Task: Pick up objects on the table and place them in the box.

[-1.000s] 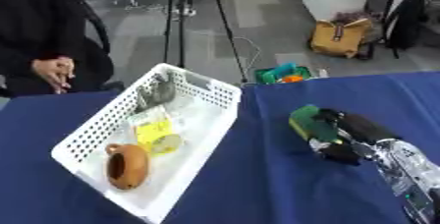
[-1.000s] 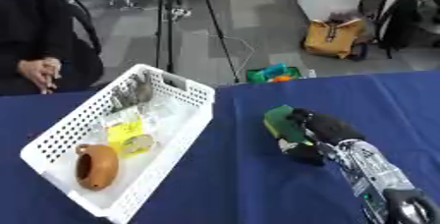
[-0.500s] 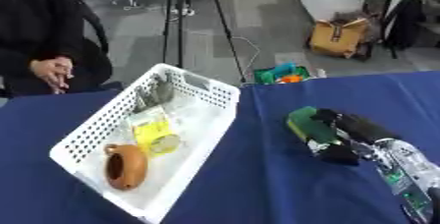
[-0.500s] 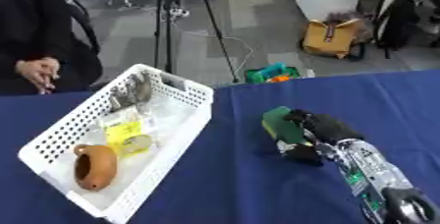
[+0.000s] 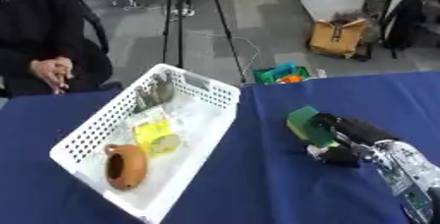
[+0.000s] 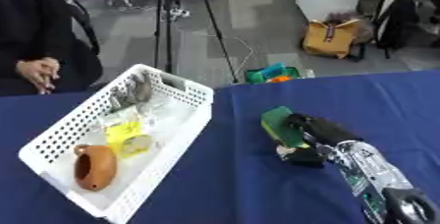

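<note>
A green block-shaped object (image 5: 304, 126) lies on the blue table, right of the white basket (image 5: 206, 92). My right hand (image 5: 348, 137) reaches in from the lower right with its fingers curled round the green object's right side and the thumb below it. Inside the basket lie a brown clay pot (image 5: 124, 165), a yellow packet (image 5: 154, 132) and a grey item (image 5: 157, 92) near the far end. My left hand shows in neither view.
The table is covered in a blue cloth (image 5: 258, 183). A person in black sits beyond the far left edge, hands (image 5: 53, 70) off the table. Bags (image 5: 335, 41) and a tripod (image 5: 185, 19) stand on the floor behind.
My right hand with the green object has barely shifted; the fingers stay wrapped on it. The basket and its contents have not moved.
</note>
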`<move>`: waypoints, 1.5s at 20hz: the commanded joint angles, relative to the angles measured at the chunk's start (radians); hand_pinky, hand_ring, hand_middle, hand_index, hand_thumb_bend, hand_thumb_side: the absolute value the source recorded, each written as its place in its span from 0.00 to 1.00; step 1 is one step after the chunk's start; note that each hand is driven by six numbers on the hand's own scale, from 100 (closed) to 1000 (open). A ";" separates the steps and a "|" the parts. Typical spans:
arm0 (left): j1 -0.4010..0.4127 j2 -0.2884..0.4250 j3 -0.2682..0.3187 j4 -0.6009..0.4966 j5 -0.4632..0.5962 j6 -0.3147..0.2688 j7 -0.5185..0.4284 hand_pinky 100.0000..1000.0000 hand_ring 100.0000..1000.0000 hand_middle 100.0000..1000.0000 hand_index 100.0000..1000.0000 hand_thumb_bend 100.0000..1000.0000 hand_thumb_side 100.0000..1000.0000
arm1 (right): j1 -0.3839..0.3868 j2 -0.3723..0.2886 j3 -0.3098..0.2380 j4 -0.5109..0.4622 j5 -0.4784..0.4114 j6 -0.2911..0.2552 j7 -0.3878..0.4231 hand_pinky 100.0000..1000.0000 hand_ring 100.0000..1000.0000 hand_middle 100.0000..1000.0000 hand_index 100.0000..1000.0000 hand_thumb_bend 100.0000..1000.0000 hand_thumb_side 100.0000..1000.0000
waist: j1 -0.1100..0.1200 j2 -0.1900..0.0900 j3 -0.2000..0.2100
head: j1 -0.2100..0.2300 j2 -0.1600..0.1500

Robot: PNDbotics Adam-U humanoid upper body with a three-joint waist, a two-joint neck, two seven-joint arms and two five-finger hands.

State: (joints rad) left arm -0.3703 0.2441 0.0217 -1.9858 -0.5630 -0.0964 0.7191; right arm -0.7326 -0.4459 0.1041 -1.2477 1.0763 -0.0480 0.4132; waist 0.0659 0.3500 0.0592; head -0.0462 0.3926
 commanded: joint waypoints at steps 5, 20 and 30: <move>-0.013 0.010 0.002 -0.014 0.002 0.000 0.004 0.73 0.64 0.79 0.73 0.00 0.91 | -0.009 -0.012 0.001 0.023 -0.008 0.002 0.006 0.79 0.90 0.99 1.00 0.12 0.92 | 0.000 -0.014 0.003 | -0.002 -0.013; -0.014 0.010 0.005 -0.014 -0.003 0.003 0.008 0.73 0.64 0.79 0.73 0.00 0.90 | 0.008 -0.009 0.015 -0.003 0.082 -0.036 -0.012 0.40 0.63 0.92 1.00 0.14 0.61 | -0.003 -0.016 0.000 | 0.001 -0.012; -0.018 0.010 0.003 -0.014 -0.003 0.004 0.009 0.73 0.64 0.79 0.73 0.00 0.90 | 0.013 -0.004 0.017 -0.009 0.078 -0.041 -0.066 0.22 0.49 0.79 0.90 0.03 0.55 | -0.002 -0.014 -0.001 | 0.001 -0.017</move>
State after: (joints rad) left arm -0.3773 0.2441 0.0219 -1.9858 -0.5630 -0.0907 0.7255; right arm -0.7202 -0.4449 0.1119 -1.2554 1.1545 -0.0888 0.3516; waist 0.0651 0.3500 0.0576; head -0.0466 0.3853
